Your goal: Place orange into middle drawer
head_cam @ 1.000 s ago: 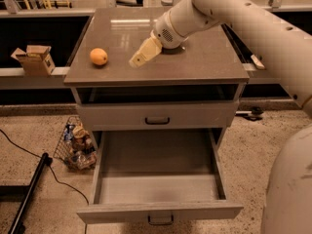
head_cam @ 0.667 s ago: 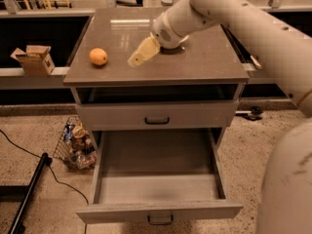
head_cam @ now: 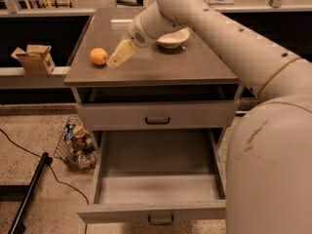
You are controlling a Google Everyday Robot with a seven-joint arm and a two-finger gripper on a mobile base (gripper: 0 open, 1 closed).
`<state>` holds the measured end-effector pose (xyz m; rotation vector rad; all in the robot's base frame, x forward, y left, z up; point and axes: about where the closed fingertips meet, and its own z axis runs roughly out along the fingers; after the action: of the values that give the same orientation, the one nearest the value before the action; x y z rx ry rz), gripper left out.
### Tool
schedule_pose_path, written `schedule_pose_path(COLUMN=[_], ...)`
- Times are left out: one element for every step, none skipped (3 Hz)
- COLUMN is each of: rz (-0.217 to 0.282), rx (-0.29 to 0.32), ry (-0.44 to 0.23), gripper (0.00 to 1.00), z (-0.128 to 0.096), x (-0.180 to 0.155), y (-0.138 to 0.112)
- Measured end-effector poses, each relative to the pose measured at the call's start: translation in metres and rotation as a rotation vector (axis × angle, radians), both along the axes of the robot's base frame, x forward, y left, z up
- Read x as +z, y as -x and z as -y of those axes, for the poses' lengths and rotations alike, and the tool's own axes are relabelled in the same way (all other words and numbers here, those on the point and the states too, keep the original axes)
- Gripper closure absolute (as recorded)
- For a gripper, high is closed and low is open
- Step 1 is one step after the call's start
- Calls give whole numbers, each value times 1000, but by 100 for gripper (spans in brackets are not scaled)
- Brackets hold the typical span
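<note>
Small round orange fruit (head_cam: 99,56) near tabletop's (head_cam: 165,66) left edge, just beside cream gripper (head_cam: 117,58); gripper open/closed: can't tell. Arm (head_cam: 219,30) hides part of white bowl (head_cam: 176,39).

jaws right of orange (head_cam: 99,56), middle drawer (head_cam: 152,211) below

A single camera looked down from high in front of the cabinet (head_cam: 156,115), facing its drawer fronts and tilted steeply enough to take in the whole worktop (head_cam: 161,65) and the inside of the open drawer (head_cam: 156,188) below. It sat close: the arm (head_cam: 234,48) bulked large across the right and lower right of the view and stretched away toward the worktop's left edge, where the gripper (head_cam: 115,61) hung just beside the orange (head_cam: 99,56). The worktop's far edge lay near the top of the view, with floor (head_cam: 29,130) showing at the left.
</note>
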<state>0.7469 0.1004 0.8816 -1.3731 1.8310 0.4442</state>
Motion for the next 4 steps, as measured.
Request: schedule_pose_path(rz=[22, 35, 39, 28], rx=[12, 19, 27, 54], ry=[-5, -5, 10, -11], gripper=[0, 0, 0, 0], z=[-20, -36, -52, -69], x=[-2, -3, -7, -9], y=[-6, -11, -13, -15])
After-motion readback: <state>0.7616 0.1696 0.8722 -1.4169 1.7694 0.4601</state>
